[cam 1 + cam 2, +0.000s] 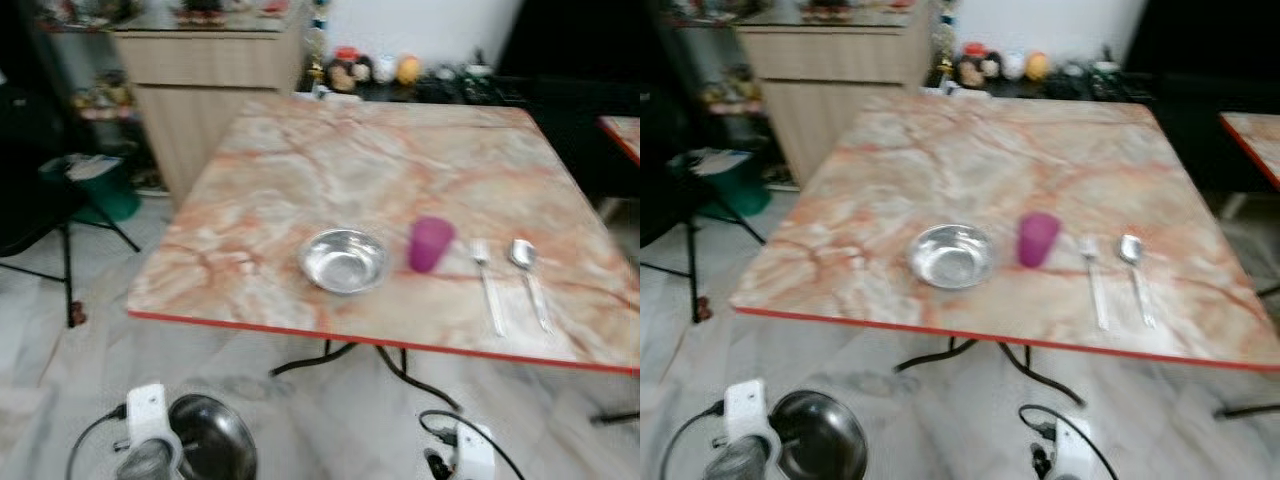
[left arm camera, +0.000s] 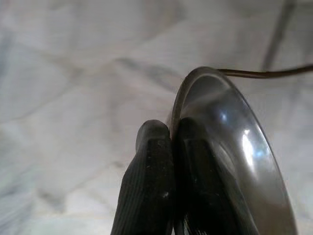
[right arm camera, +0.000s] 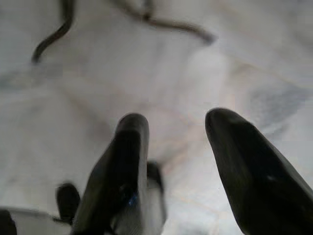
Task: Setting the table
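**Steel plate, held low before the table**

Steel plate: rim pinched by left gripper, at 7 o'clock. Right gripper: fingers spread, empty, pointing floorward at 5 o'clock. Table beyond: bowl, purple cup, fork, spoon.

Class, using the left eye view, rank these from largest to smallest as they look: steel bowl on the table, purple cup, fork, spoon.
1. Steel bowl, widest.
2. Purple cup.
3. Fork and spoon, smallest: alike in length, so unranked.
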{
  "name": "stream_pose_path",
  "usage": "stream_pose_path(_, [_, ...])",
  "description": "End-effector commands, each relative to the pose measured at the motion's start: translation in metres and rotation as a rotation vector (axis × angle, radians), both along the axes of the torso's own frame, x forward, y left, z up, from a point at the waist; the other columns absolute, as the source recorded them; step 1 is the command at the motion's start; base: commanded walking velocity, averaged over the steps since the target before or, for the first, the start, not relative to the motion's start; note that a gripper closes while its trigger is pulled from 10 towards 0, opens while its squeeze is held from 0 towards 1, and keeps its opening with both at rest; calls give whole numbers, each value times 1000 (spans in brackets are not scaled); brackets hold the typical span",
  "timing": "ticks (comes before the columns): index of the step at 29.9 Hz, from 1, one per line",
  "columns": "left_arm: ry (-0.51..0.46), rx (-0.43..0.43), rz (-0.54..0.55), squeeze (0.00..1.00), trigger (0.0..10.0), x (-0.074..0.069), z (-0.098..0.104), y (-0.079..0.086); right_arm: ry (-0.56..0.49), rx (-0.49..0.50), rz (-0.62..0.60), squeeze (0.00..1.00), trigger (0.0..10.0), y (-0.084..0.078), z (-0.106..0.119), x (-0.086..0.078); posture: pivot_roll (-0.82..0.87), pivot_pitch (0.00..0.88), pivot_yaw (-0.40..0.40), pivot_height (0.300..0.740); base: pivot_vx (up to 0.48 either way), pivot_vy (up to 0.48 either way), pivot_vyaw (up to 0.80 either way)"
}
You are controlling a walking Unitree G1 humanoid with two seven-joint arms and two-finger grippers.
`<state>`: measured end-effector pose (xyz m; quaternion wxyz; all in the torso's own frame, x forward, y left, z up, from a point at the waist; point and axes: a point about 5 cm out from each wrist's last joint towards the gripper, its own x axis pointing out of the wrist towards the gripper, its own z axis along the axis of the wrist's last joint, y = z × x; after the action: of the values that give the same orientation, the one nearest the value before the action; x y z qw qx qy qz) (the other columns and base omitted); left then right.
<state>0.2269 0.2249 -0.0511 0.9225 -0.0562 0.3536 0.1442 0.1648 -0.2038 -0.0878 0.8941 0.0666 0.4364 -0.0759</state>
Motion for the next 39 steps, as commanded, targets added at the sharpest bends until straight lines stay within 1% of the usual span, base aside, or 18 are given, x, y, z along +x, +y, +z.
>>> stream_pose_path(1, [4,25,7,0,10000,-1,2,8,1,21,2,0,10000,8,-1,1,14,0,-24,740,0,-277,-700])
stream_pose_path(4, [5,26,8,0,10000,-1,1,8,-3,21,2,0,10000,8,-1,1,14,0,-24,740,0,-280,-513])
stream_pose_path(16, [9,28,1,0,10000,-1,1,7,-2,25,2,0,10000,8,-2,-1,15,0,-23,740,0,-277,0])
stream_pose_path(22, [12,31,-6,0,10000,-1,1,7,5,25,23,0,10000,8,-2,-3,14,0,-22,740,0,-278,0])
stream_pose_path(27, [10,32,-8,0,10000,-1,1,6,5,29,23,0,10000,9,-3,-4,13,0,-21,740,0,-277,632])
stream_pose_path(30, [10,34,-15,0,10000,-1,1,6,0,42,-2,0,10000,9,-3,-3,11,0,-19,740,0,-275,0])
stream_pose_path(39, [10,38,-17,0,10000,-1,1,6,0,36,-3,0,10000,7,-2,-3,11,0,-20,740,0,-277,0])
